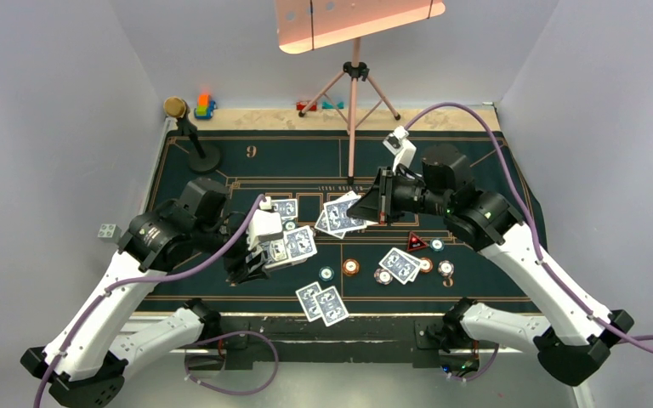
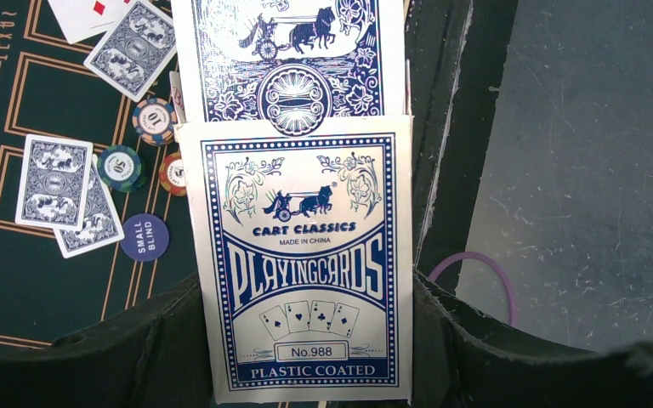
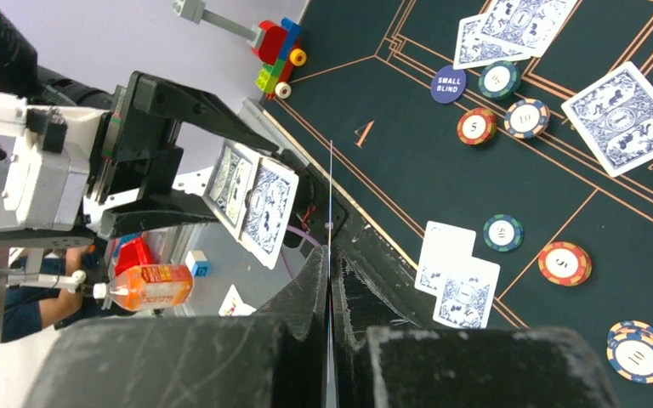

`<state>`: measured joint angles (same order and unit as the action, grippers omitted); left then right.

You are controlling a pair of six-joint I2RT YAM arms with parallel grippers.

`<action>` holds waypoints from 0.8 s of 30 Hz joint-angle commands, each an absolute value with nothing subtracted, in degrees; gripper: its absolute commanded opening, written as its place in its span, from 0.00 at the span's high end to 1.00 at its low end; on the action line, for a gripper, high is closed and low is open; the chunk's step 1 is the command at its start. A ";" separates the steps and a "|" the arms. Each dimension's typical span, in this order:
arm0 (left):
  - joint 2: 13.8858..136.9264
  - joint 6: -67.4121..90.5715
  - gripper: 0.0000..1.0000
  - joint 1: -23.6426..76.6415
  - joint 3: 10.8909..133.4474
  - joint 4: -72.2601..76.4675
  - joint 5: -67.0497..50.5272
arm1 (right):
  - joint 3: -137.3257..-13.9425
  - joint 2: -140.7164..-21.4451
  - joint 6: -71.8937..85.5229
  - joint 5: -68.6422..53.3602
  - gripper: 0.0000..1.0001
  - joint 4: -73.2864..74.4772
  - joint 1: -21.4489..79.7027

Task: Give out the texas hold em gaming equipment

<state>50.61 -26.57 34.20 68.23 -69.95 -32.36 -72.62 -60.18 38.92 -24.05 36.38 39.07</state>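
Blue-backed cards (image 1: 321,303) lay in a pair nearest you on the tabletop (image 1: 298,166), chips (image 1: 352,267) just beyond them. Your left hand (image 2: 310,340) gripped the card pack (image 2: 306,255); farther out, your right hand (image 3: 332,272) was pinched tight on a single card (image 3: 330,187), seen edge-on.

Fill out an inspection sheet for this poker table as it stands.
Surface: dark felt mat with gold lines.
Job's things: blue-backed cards in small groups, poker chips, small-blind disc and red-black marker, all on the mat.
Clutter: gold-topped stand, toy blocks and tripod toward the far edge.
Claws: left claw shut on card pack; right claw shut on single card, seen edge-on.
Cables: purple cables along both arms, one looped by the bases.
Surroundings: grey walls.
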 commanded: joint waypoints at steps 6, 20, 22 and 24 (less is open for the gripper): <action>49.79 -26.89 0.67 34.34 69.16 -68.87 -33.90 | -65.14 -68.83 39.18 -23.75 1.00 24.96 32.88; 49.74 -28.01 0.67 34.34 67.24 -70.14 -33.13 | -61.71 -95.72 41.71 -14.93 1.00 4.20 31.82; 49.58 -28.10 0.67 34.36 66.84 -70.04 -32.99 | -60.40 -97.02 42.63 -14.66 1.00 2.14 31.80; 49.52 -28.13 0.67 34.32 66.59 -70.10 -33.21 | -59.09 -98.21 43.02 -14.63 1.00 0.58 31.79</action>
<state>50.22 -27.18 34.20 66.98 -70.74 -32.32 -61.01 -97.56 41.28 -17.04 8.75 31.81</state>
